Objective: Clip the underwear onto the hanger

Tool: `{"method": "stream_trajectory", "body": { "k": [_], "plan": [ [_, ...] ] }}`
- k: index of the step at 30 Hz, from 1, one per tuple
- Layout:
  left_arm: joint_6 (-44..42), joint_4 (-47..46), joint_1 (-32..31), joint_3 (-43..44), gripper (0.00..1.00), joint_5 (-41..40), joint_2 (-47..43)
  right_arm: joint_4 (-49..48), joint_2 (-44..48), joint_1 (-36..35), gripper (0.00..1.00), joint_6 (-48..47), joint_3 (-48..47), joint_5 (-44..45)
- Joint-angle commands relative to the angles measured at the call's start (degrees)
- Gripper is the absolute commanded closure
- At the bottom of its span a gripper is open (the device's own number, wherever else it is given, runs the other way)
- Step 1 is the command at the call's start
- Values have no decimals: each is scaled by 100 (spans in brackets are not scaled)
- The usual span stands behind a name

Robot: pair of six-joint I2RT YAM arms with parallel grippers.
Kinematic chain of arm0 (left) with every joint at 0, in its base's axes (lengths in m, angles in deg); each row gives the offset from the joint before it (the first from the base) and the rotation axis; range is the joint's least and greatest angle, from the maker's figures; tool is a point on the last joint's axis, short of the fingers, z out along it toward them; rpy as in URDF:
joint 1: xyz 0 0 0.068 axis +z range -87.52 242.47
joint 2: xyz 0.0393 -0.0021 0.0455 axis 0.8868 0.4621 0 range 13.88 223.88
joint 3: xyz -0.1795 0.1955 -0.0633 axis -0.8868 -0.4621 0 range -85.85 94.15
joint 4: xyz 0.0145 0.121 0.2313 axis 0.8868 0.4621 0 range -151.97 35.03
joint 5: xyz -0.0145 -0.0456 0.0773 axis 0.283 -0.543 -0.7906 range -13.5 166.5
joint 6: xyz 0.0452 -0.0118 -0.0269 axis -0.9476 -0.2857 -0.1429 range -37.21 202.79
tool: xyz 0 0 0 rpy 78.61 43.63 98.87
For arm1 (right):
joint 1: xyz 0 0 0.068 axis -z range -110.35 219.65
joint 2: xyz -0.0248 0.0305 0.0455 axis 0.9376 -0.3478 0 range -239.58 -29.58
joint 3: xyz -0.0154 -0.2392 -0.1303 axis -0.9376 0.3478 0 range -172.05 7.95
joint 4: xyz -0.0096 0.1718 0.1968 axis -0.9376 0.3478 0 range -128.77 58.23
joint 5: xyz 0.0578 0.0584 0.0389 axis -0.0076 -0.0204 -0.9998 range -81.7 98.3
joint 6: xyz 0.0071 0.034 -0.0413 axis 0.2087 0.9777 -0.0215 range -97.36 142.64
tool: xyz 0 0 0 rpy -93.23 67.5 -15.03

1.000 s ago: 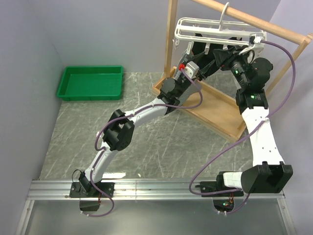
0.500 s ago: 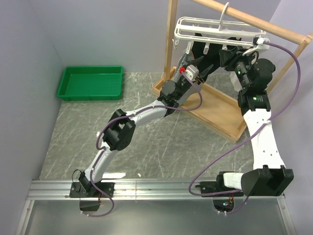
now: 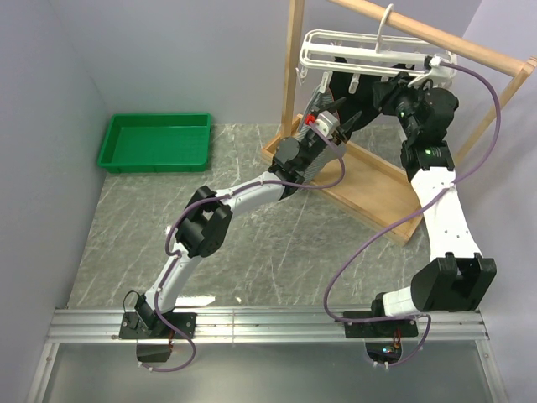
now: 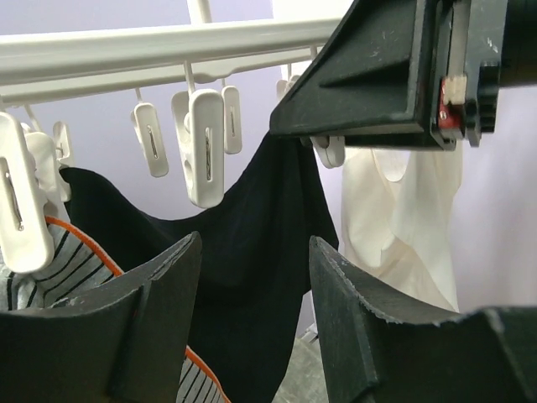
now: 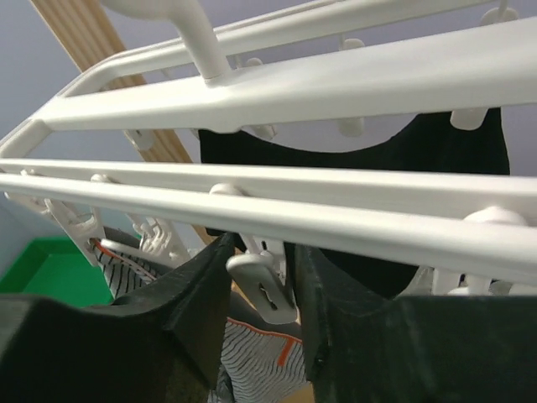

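The white hanger (image 3: 352,52) hangs by its hook from the wooden rack's bar, and its clips dangle below it. The striped underwear (image 4: 71,264), with orange trim, hangs at the lower left of the left wrist view, beside a clip (image 4: 21,214). In the right wrist view the underwear (image 5: 260,357) lies below the bars (image 5: 336,84). My left gripper (image 4: 256,243) is open just under the hanger, with nothing between its fingers. My right gripper (image 5: 260,248) is open around one white clip (image 5: 267,290), and there is a gap at its left finger.
A black garment (image 4: 243,252) and a small white cloth (image 4: 411,218) hang from the same hanger. The wooden rack (image 3: 369,185) stands on its tray base at the back right. A green tray (image 3: 155,143) sits at the back left. Both arms crowd under the hanger.
My right gripper has moved left, closer under the hanger, and its jaws have widened. The left gripper has moved down slightly, away from the hanger and is still open.
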Motion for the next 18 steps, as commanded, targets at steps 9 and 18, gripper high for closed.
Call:
{"method": "stream_trajectory", "body": {
  "k": [9, 18],
  "plan": [
    [41, -270, 28, 174, 41, 264, -249, -191, 7, -141, 91, 69, -581, 100],
    [-177, -103, 11, 658, 45, 528, -74, 213, 261, -386, 100, 51, -555, 117]
  ]
}}
